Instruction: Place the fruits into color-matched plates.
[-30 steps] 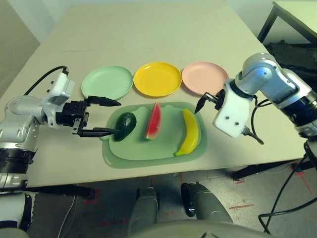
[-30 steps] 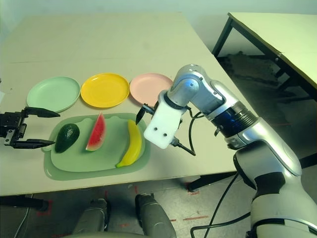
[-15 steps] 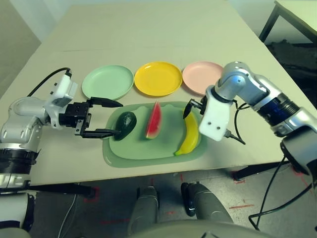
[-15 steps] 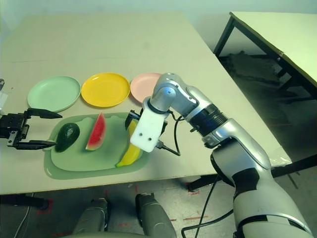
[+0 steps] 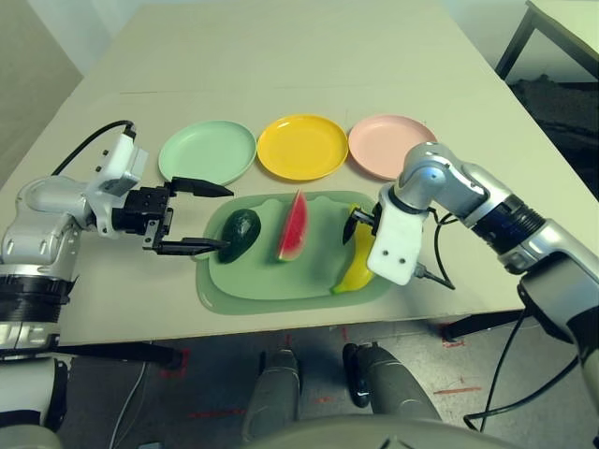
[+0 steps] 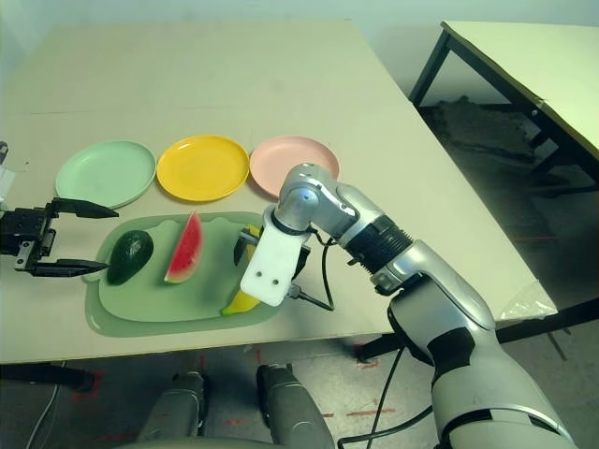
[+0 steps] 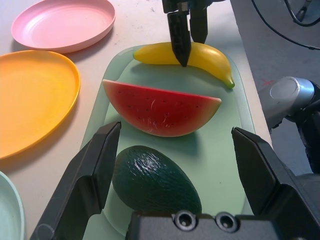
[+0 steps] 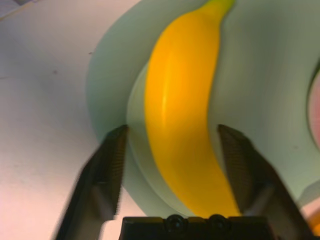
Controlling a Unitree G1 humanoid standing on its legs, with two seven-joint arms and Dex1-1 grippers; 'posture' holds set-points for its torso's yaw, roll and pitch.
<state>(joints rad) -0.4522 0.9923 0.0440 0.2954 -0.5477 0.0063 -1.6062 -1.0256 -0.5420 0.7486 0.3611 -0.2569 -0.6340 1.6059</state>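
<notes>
Nearest the robot, on the green mat, all three fruits are seen lying unmoved: the avocado, the watermelon wedge and the banana. The left gripper is held level beside the mat with its fingers spread wide on either side of the avocado; no contact can be made out. The right gripper is pointed down over the banana, its two fingers set on either side of the fruit with a gap left on each side, so no grip is shown yet. Farther back, on the table, the mint green plate, the yellow plate and the pale pink plate are lined up, and nothing is held in any of them. By this showing no fruit has been placed; all three placements are judged to remain, the banana's grasp being the step in hand.
</notes>
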